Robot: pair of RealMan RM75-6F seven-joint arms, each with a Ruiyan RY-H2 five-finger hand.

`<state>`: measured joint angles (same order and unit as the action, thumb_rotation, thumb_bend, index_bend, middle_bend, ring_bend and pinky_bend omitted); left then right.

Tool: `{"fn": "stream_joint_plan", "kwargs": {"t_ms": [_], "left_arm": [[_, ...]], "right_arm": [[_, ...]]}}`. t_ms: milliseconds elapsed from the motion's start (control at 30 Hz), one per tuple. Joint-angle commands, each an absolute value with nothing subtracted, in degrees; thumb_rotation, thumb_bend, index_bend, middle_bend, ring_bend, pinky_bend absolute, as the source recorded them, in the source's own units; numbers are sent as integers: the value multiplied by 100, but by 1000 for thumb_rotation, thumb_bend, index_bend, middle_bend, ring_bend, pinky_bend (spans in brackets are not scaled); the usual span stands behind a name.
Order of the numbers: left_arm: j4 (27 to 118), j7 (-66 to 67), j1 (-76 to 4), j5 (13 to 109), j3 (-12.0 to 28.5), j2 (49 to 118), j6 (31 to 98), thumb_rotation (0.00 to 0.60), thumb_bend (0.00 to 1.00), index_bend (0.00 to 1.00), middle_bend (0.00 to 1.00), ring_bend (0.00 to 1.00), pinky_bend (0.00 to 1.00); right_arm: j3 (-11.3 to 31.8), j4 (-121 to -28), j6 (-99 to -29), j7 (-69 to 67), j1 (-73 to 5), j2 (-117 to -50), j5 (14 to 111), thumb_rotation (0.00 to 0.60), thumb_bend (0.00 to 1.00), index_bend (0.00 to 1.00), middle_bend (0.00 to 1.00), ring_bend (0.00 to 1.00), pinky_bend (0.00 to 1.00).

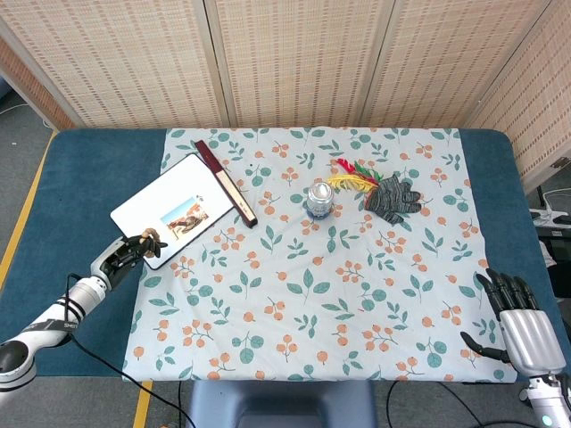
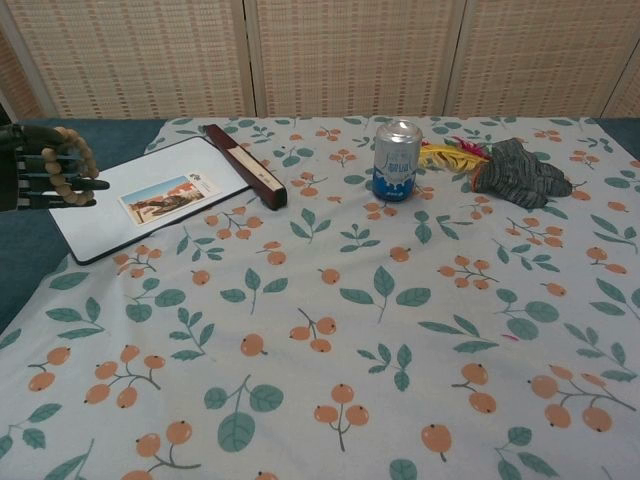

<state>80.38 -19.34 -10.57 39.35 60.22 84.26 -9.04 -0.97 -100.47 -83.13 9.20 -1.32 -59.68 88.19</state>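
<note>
Round brown wooden beads point(image 2: 72, 160), smooth with a dull sheen, looped over matt black plastic fingers point(image 2: 60, 183) of the left hand point(image 2: 28, 167); beside them a smooth, faintly glossy white board with a dark rim point(image 1: 159, 207), bearing a small printed paper picture point(image 1: 186, 219). Glossy dark red-brown wooden folded fan point(image 1: 227, 182), shiny silver and blue metal can point(image 2: 397, 160), soft yellow and red feathers point(image 1: 350, 174), rough grey knitted glove point(image 1: 392, 195). Matt, lightly creased leaf-and-berry printed cloth point(image 1: 357, 294) over a matt dark blue surface point(image 1: 98, 169); right hand point(image 1: 525, 330) of smooth silvery metal with black plastic fingers.
</note>
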Motion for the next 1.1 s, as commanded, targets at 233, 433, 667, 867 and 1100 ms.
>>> {"fn": "stream_joint_plan", "kwargs": {"t_ms": [233,433,667,867,1100], "left_arm": [[8157,-1785,-976,4028,6038,8463,-798,600,1000,632,614,267,0],[8651,-519,-585,5220,5872,8762,-204,600,1000,631,611,267,0],[9094,567,-210,6809,5306,9289,475,600,1000,618,594,248,0],[9138,570,-195,8451,4500,9532,1470,600,1000,606,582,240,0],[8017,-810,-871,10268,2992,9513,3465,600,1000,574,548,209,0]], "right_arm": [[-121,-10073,-8355,888,-109,-5942,8882,393,167,0,0,0,0],[-118,-10067,-8338,862,-117,-5937,8880,391,167,0,0,0,0],[-117,-10061,-8317,851,-126,-5936,8874,391,166,0,0,0,0],[-110,-10047,-8302,826,-134,-5931,8861,392,167,0,0,0,0],[-104,-10047,-8314,812,-130,-5922,8858,391,167,0,0,0,0]]}}
